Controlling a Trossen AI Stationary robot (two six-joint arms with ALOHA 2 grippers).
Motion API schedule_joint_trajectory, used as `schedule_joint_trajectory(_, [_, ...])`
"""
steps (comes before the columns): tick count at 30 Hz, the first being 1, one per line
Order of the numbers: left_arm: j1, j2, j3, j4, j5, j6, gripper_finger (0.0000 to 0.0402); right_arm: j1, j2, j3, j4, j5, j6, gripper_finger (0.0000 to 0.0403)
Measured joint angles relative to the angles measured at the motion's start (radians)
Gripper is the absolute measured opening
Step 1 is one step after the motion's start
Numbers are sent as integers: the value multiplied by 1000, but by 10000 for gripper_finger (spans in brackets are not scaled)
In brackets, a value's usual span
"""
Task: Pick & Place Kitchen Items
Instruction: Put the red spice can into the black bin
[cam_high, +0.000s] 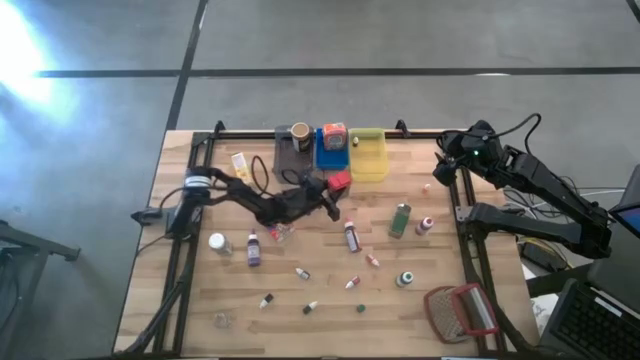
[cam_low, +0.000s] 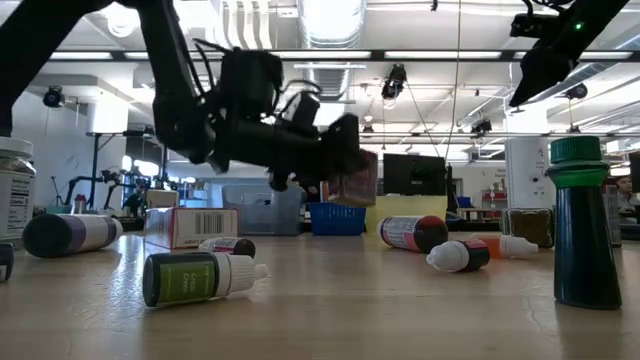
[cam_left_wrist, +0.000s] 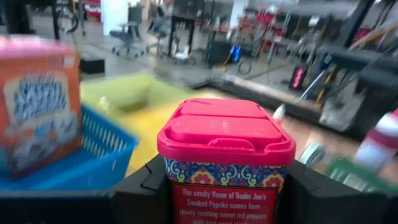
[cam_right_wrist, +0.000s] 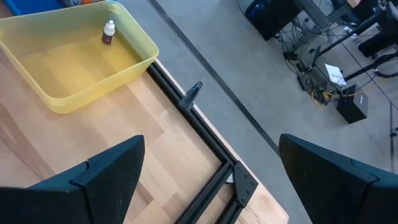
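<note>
From above, the left hand (cam_high: 333, 190) reaches across the wooden worktop (cam_high: 300, 300) and grips a red-lidded spice tin (cam_high: 339, 181), held just in front of the blue bin (cam_high: 331, 152) and beside the yellow bin (cam_high: 368, 160). An orange box (cam_high: 334, 136) stands in the blue bin, and a jar (cam_high: 300, 133) sits in the grey bin (cam_high: 291, 150). Small bottles lie scattered over the near half of the worktop, with a green bottle (cam_high: 401, 219) upright right of centre. The right hand (cam_high: 441, 170) hangs over the worktop's far right corner.

From worktop level, the left hand (cam_low: 345, 165) holds the tin (cam_low: 356, 182) clear of the surface. The green bottle (cam_low: 583, 225) stands at the right, and a green-labelled dropper bottle (cam_low: 200, 277) lies on its side in front.

Past the left wrist, the dark fingers (cam_left_wrist: 146, 186) clamp the tin (cam_left_wrist: 225, 155) on both sides; its label reads smoked paprika. The orange box (cam_left_wrist: 38, 102) shows in the blue bin (cam_left_wrist: 93, 155).

Past the right wrist, the fingers (cam_right_wrist: 112, 168) stand wide apart, grasping nothing, above the worktop's edge; a small brown bottle (cam_right_wrist: 109, 32) stands in the yellow bin (cam_right_wrist: 134, 59).
</note>
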Motion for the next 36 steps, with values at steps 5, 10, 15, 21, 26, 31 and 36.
schedule_joint_trajectory(5, [1,38,6,15,-42,-9,179,0,0,0,0,0,-3,366])
schedule_joint_trajectory(10, [2,53,3,-11,-46,-16,179,0,0,0,0,0,1,366])
schedule_joint_trajectory(15, [2,54,3,-53,-45,-24,179,0,0,0,0,0,2,366])
schedule_joint_trajectory(21, [0,52,3,-104,-39,-24,179,0,0,0,0,0,0,366])
schedule_joint_trajectory(26, [-2,47,6,-143,-37,-24,179,0,0,0,0,0,-3,366])
schedule_joint_trajectory(31, [-4,47,6,-157,-36,-24,179,0,0,0,0,0,-3,366])
schedule_joint_trajectory(36, [-4,48,4,-184,-28,-22,194,0,0,0,0,0,1,366])
